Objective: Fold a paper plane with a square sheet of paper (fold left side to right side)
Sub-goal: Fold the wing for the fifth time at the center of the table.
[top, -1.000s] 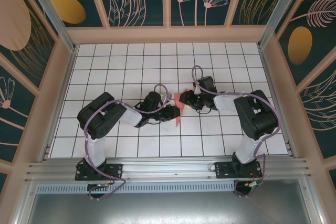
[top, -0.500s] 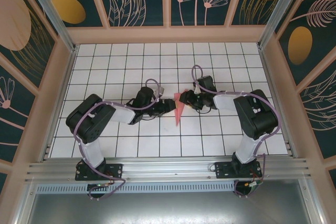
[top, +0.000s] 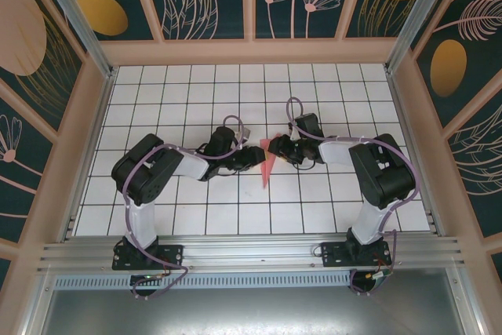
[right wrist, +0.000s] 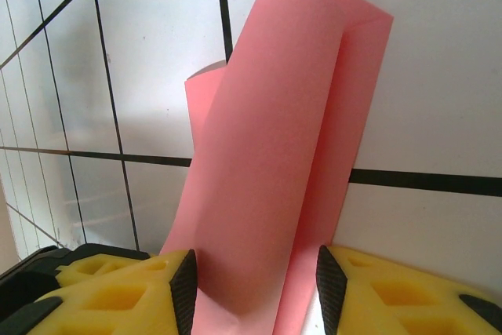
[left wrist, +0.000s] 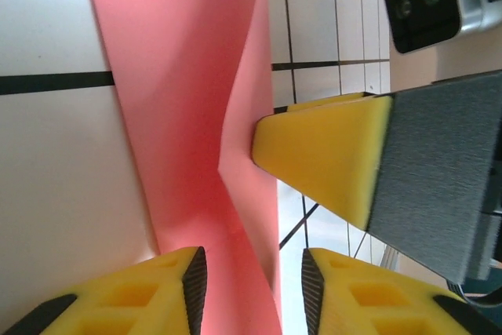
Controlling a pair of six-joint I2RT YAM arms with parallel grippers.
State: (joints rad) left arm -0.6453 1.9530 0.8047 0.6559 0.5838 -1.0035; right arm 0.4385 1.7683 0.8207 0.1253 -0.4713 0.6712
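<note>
The pink-red paper (top: 267, 170) lies mid-table as a narrow, creased strip that points toward the arms, with loose flaps standing up. It is the paper plane partly folded (right wrist: 267, 154). My left gripper (top: 256, 156) reaches it from the left and my right gripper (top: 272, 147) from the right, tips almost meeting. In the left wrist view the left gripper (left wrist: 249, 292) is open around a raised fold of paper (left wrist: 188, 139), with bare table beside the right pad. A right fingertip (left wrist: 321, 154) touches that fold. The right gripper (right wrist: 255, 288) is open, its pads straddling the folded paper.
The white grid table (top: 180, 100) is walled by a wooden frame with patterned panels (top: 251, 49). Both arm bases sit on the aluminium rail (top: 251, 253) at the near edge. The two wrists crowd the table's middle.
The left gripper has moved slightly away from the near edge and its elbow has swung. More of the paper's pointed near end now shows. The right arm has held still.
</note>
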